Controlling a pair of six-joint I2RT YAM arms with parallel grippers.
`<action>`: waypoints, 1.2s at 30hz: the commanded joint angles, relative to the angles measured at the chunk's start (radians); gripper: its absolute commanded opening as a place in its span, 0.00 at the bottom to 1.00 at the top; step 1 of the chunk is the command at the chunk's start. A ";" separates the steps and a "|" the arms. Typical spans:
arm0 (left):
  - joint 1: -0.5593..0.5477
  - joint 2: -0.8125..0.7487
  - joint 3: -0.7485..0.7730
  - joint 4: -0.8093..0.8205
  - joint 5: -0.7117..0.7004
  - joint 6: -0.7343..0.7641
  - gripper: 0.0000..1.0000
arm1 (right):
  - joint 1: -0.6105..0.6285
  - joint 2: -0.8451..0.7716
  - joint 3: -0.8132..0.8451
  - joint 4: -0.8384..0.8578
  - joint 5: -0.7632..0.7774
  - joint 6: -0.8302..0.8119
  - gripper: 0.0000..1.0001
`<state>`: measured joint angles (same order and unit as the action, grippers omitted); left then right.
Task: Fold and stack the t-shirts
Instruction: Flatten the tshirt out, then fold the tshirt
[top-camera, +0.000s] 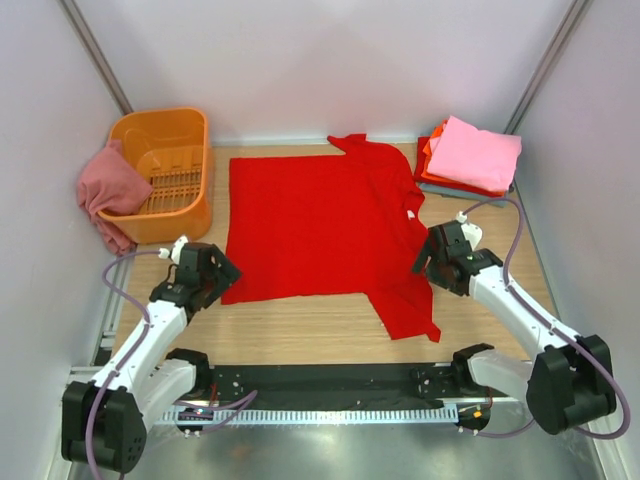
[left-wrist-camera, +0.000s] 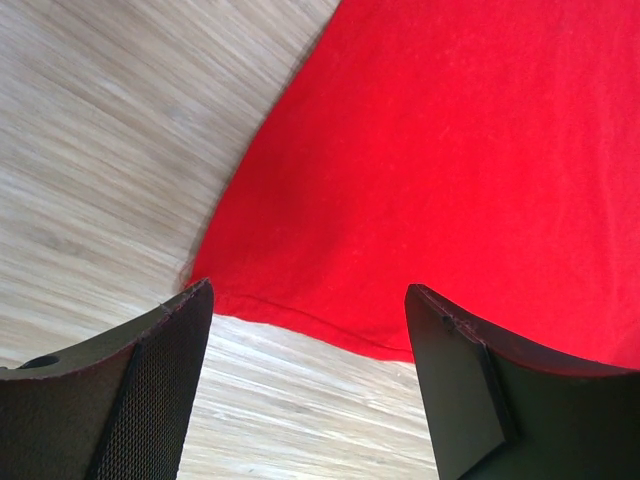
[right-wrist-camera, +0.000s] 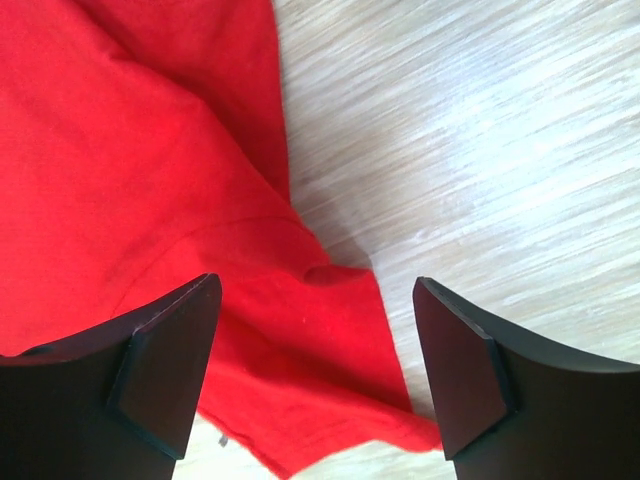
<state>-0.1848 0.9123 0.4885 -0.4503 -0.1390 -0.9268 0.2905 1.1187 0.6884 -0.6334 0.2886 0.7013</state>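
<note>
Now the red shirt (top-camera: 315, 225) lies flat; left gripper (top-camera: 222, 272) hangs wide open over its near left corner; right gripper (top-camera: 424, 262), wide and empty, over the right sleeve.

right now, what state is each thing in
red t-shirt, spread flat, unfolded
shirt stack, folded, pink on top
orange basket, upright
dusty rose shirt, crumpled over the basket's rim
left gripper, open above the red hem
right gripper, open above the red sleeve

Spread t-shirt (top-camera: 310, 225) centre of table (top-camera: 300, 325); basket (top-camera: 170, 165) far left, crumpled t-shirt (top-camera: 105, 188) over its rim; folded stack (top-camera: 472, 155) far right.
</note>
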 joint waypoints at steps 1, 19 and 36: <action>0.005 -0.013 -0.027 0.008 0.016 0.013 0.79 | 0.010 -0.086 0.049 -0.049 -0.040 0.004 0.85; 0.002 0.082 -0.083 0.038 -0.030 -0.047 0.65 | 0.101 -0.240 0.085 -0.158 -0.111 0.032 0.86; -0.012 0.100 -0.057 0.056 -0.016 -0.027 0.00 | 0.222 -0.424 -0.134 -0.238 -0.151 0.266 0.82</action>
<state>-0.1944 1.0309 0.4126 -0.4007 -0.1532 -0.9634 0.4767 0.7177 0.5877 -0.8253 0.1165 0.8757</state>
